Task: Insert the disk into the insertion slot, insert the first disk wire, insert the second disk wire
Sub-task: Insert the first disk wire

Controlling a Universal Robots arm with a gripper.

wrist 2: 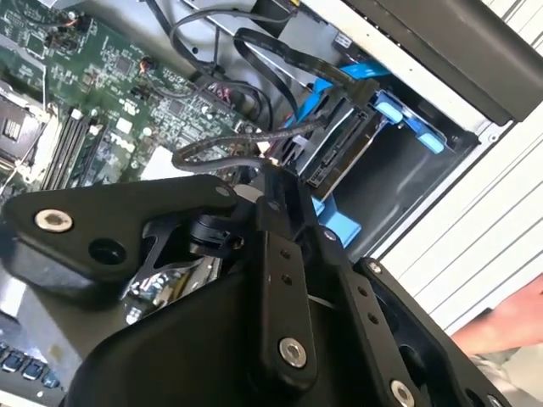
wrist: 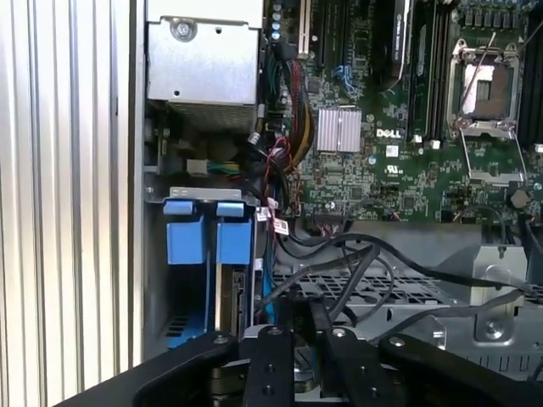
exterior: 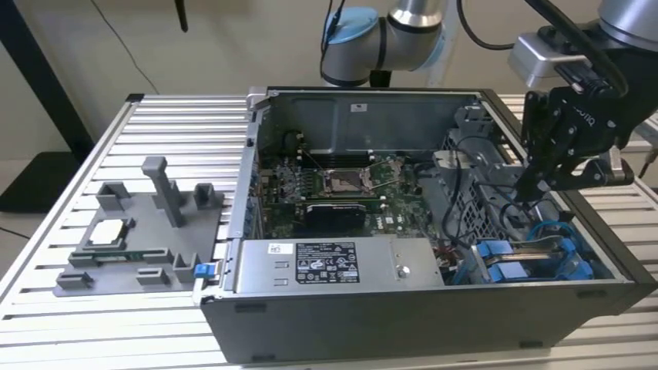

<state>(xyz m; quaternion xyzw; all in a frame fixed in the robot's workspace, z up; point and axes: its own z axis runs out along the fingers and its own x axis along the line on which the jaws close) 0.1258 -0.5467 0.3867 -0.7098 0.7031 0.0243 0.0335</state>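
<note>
Blue-framed, the disk (wrist 2: 339, 157) sits down inside the slot (wrist 2: 416, 182), in the near right corner of the case (exterior: 411, 324), at the lower right of the exterior view. Step one reads as done. The disk's connector edge faces the motherboard (exterior: 329, 185). A black wire plug (wrist 2: 284, 151) sits just beside that edge and, as far as I can judge, is not yet seated.

Risks from here:
1. The plug meets the connector tilted or offset and jams or bends contacts. Likely cause: the loose black wires (wrist: 365, 254) looping close around the tool, which could drag it sideways.
2. Slack wire snags on the tool's linkage and tugs a neighbouring lead.
3. A hard push shifts the disk in the slot if it is not latched. The latch state is not visible.
4. A person's hand (wrist 2: 509, 326) is near the case's outer wall in the second wrist view, so there is contact risk if the arm swings outward.

The gripper (exterior: 526, 193) hangs over the slot at the right of the exterior view, its tips low among the wires. Its jaws stand nearly together, leaving only a narrow gap. In the second wrist view they appear to pinch the wire plug. The contact is partly hidden by the linkage, so the hold is probable, not confirmed.
</note>
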